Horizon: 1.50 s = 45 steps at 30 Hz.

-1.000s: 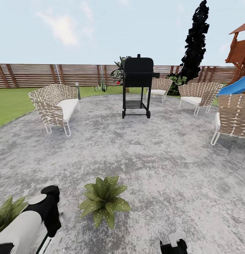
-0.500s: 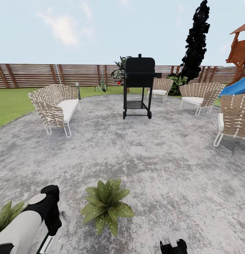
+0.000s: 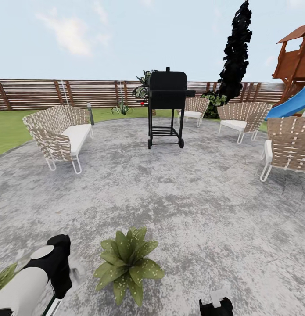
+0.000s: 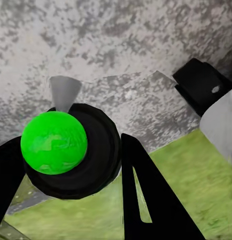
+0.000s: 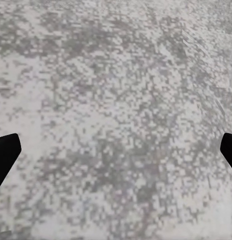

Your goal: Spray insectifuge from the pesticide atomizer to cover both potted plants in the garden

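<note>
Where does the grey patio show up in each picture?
Head: patio fills the middle and foreground.
Left wrist: beyond the left gripper holding the atomizer.
Right wrist: between the right gripper's fingertips.
Shared: lawn borders it in head and left wrist views.

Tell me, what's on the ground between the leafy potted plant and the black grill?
Nothing, just bare grey speckled paving. The head view shows the potted plant near the robot and the grill far across the patio, with open ground between.
</note>
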### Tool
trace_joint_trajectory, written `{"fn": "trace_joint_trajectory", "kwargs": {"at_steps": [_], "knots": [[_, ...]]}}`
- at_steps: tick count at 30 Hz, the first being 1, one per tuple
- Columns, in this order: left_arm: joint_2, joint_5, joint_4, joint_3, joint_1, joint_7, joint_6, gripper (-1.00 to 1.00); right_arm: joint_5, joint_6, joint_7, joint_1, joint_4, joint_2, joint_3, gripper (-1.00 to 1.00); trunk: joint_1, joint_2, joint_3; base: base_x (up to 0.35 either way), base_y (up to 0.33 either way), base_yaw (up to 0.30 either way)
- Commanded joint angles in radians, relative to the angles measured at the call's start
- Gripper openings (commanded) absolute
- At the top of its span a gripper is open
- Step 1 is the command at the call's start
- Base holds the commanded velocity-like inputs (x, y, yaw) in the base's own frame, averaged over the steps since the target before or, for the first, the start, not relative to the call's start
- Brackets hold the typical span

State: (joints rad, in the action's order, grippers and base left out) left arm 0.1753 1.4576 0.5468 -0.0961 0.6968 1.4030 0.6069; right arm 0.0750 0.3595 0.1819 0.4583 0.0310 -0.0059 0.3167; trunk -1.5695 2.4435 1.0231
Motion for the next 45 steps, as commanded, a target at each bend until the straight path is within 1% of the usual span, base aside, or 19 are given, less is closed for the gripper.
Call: {"fn": "trace_joint_trajectory", "kwargs": {"at_steps": [1, 2, 4, 5, 6, 7, 8, 9, 10, 13, 15, 17, 21, 24, 26, 32, 41, 45], "knots": [[-0.005, 0.009, 0.003, -0.004, 0.005, 0.036, 0.008, -1.00, 0.008, 0.003, 0.002, 0.000, 0.000, 0.000, 0.009, 1.00, 0.000, 0.000, 0.001, 0.000, 0.000, 0.000], [-0.012, 0.012, 0.011, 0.000, 0.013, 0.074, 0.006, -1.00, 0.008, 0.003, 0.002, 0.000, 0.000, 0.000, 0.009, 1.00, 0.000, 0.000, 0.001, 0.000, 0.000, 0.000], [-0.022, 0.020, 0.051, 0.005, 0.049, 0.146, 0.004, -1.00, 0.008, 0.003, 0.002, 0.000, 0.000, 0.000, 0.009, 1.00, 0.000, 0.000, 0.001, 0.000, 0.000, 0.000], [-0.024, 0.023, 0.061, 0.018, 0.067, 0.164, 0.004, -1.00, 0.008, 0.003, 0.002, 0.000, 0.000, 0.001, 0.009, 1.00, 0.000, 0.000, 0.001, 0.000, 0.000, 0.000], [-0.024, 0.024, 0.065, 0.044, 0.079, 0.168, 0.005, -1.00, 0.008, 0.003, 0.002, 0.000, 0.000, 0.001, 0.009, 1.00, 0.000, 0.000, 0.001, 0.000, 0.000, 0.000], [-0.023, 0.023, 0.066, 0.078, 0.088, 0.168, 0.006, -1.00, 0.008, 0.003, 0.002, 0.000, 0.000, 0.001, 0.009, 1.00, 0.000, 0.000, 0.001, 0.000, 0.000, 0.000], [-0.022, 0.024, 0.067, 0.096, 0.093, 0.168, 0.006, -1.00, 0.008, 0.003, 0.002, 0.000, 0.000, 0.001, 0.009, 1.00, 0.000, 0.000, 0.001, 0.000, 0.000, 0.000], [-0.015, 0.025, 0.068, 0.120, 0.099, 0.168, 0.005, -1.00, 0.008, 0.003, 0.003, 0.000, 0.000, 0.001, 0.009, 1.00, 0.000, 0.000, 0.001, 0.000, 0.000, 0.000], [-0.011, 0.025, 0.068, 0.126, 0.101, 0.168, 0.004, -1.00, 0.008, 0.003, 0.002, 0.000, 0.000, 0.001, 0.009, 1.00, 0.000, 0.000, 0.001, 0.000, 0.000, 0.000], [0.006, 0.024, 0.067, 0.128, 0.097, 0.168, 0.003, -1.00, 0.008, 0.003, 0.002, 0.000, 0.000, 0.001, 0.009, 1.00, 0.000, 0.000, 0.001, 0.000, 0.000, 0.000], [0.041, 0.015, 0.057, 0.125, 0.088, 0.168, 0.002, -1.00, 0.008, 0.003, 0.002, 0.000, 0.000, 0.001, 0.009, 1.00, 0.000, 0.000, 0.001, 0.000, 0.000, 0.000], [0.055, 0.012, 0.052, 0.125, 0.084, 0.168, 0.003, -1.00, 0.007, 0.003, 0.002, 0.000, 0.000, 0.000, 0.009, 1.00, 0.000, 0.000, 0.001, 0.030, 0.107, 0.000], [0.049, 0.012, 0.051, 0.127, 0.082, 0.168, 0.006, -1.00, 0.006, 0.004, 0.003, 0.000, 0.000, -0.002, 0.009, 1.00, 0.000, 0.000, 0.001, 0.052, 0.208, 0.000], [0.049, 0.013, 0.053, 0.124, 0.082, 0.168, 0.008, -1.00, 0.006, 0.004, 0.003, 0.000, 0.000, -0.002, 0.009, 1.00, 0.000, 0.000, 0.001, 0.005, 0.031, 0.000], [0.050, 0.013, 0.055, 0.122, 0.083, 0.168, 0.008, -1.00, 0.006, 0.004, 0.002, 0.000, 0.004, 0.005, 0.010, 1.00, 0.000, 0.000, 0.001, 0.000, 0.003, 0.000], [0.048, 0.012, 0.055, 0.118, 0.084, 0.168, 0.010, -1.00, 0.007, 0.007, 0.002, 0.000, 0.002, 0.004, 0.009, 1.00, 0.000, 0.000, 0.001, -0.011, 0.000, -0.015], [0.046, 0.012, 0.058, 0.118, 0.084, 0.168, 0.015, -1.00, 0.011, 0.006, 0.002, 0.000, 0.004, 0.007, 0.008, 1.00, 0.000, 0.000, -0.001, -0.281, 0.084, -0.183], [0.043, 0.012, 0.060, 0.118, 0.084, 0.168, 0.022, -1.00, 0.011, 0.007, 0.002, 0.000, 0.004, 0.007, 0.007, 1.00, 0.000, 0.000, -0.001, 0.051, 0.268, -0.018]]}}
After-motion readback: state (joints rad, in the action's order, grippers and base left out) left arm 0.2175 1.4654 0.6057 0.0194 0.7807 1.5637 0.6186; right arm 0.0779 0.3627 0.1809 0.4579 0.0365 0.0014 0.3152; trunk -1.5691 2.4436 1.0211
